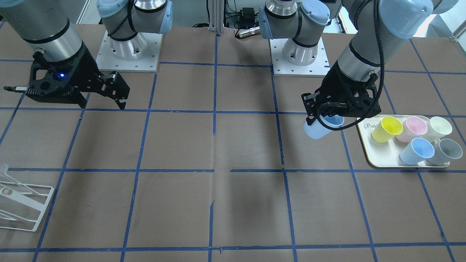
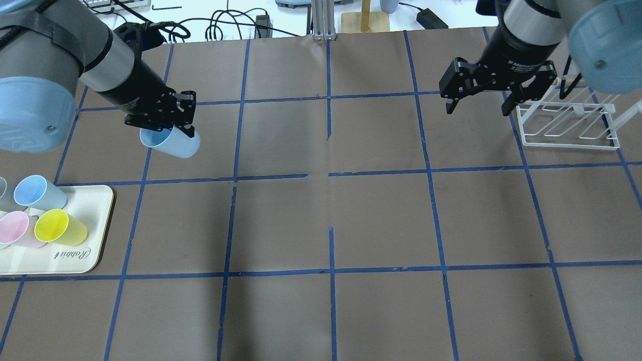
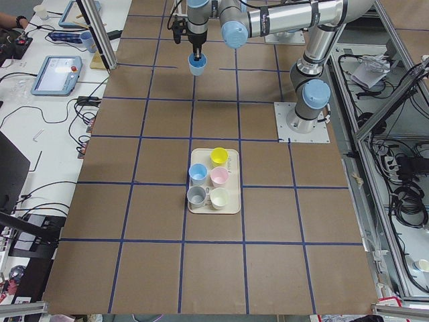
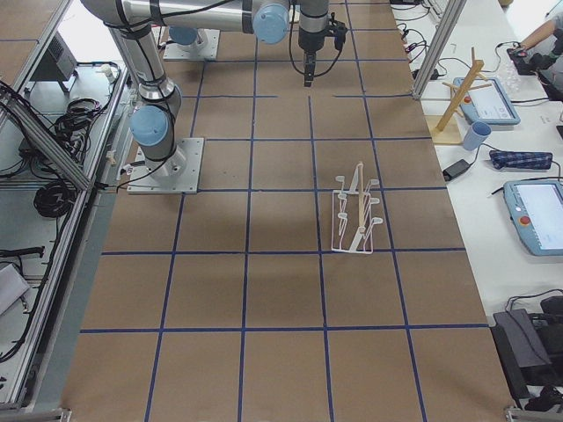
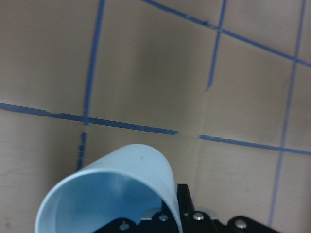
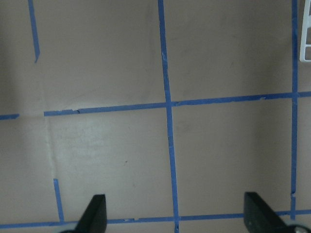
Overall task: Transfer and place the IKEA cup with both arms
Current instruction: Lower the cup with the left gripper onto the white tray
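Observation:
The IKEA cup (image 2: 173, 144), a pale blue tumbler, hangs tilted in my left gripper (image 2: 165, 123), which is shut on its rim above the table. It also shows in the front view (image 1: 316, 130), just left of the tray, and fills the lower left wrist view (image 5: 112, 189). A near-identical light blue cup (image 2: 37, 193) stands on the tray. My right gripper (image 2: 478, 108) is open and empty, held above the table beside the white rack; the right wrist view shows its two fingertips (image 6: 95, 213) wide apart over bare paper.
A cream tray (image 2: 75, 255) at the robot's left holds the yellow cup (image 2: 60, 226), a pink cup (image 2: 15, 228), the grey cup (image 1: 446, 151) and a pale cream one. A white wire rack (image 2: 567, 125) stands at the robot's right. Brown paper with blue tape lines covers the table.

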`<state>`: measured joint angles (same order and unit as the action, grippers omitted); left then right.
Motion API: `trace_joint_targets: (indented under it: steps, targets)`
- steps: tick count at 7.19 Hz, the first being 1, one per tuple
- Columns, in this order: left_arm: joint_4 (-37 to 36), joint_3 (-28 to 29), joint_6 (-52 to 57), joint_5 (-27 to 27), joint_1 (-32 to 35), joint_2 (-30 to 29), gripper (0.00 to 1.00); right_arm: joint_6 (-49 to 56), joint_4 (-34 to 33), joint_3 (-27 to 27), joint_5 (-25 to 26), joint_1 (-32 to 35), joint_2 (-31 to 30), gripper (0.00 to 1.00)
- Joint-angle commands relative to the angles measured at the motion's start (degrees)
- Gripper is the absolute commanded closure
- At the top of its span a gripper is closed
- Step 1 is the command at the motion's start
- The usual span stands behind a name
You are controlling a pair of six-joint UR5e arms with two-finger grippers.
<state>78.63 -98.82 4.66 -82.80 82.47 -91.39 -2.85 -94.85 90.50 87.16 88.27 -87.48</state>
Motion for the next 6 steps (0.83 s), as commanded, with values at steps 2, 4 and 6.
trace_joint_targets:
  steps: [2, 4, 6]
  targets:
    - [2.3, -0.6, 19.4, -7.7, -12.9, -4.8, 1.0, -2.4, -1.6, -2.5, 0.3, 1.5, 1.3, 0.0]
    - [-0.6, -0.7, 28.2, -12.1, -17.2, -9.1, 1.0, -2.4, -1.6, -2.7, 0.3, 1.5, 1.3, 0.0]
    - [-3.4, -0.7, 28.6, -13.8, -19.6, -13.3, 1.0, -2.3, -1.4, -2.7, 0.3, 1.5, 1.3, 0.0]
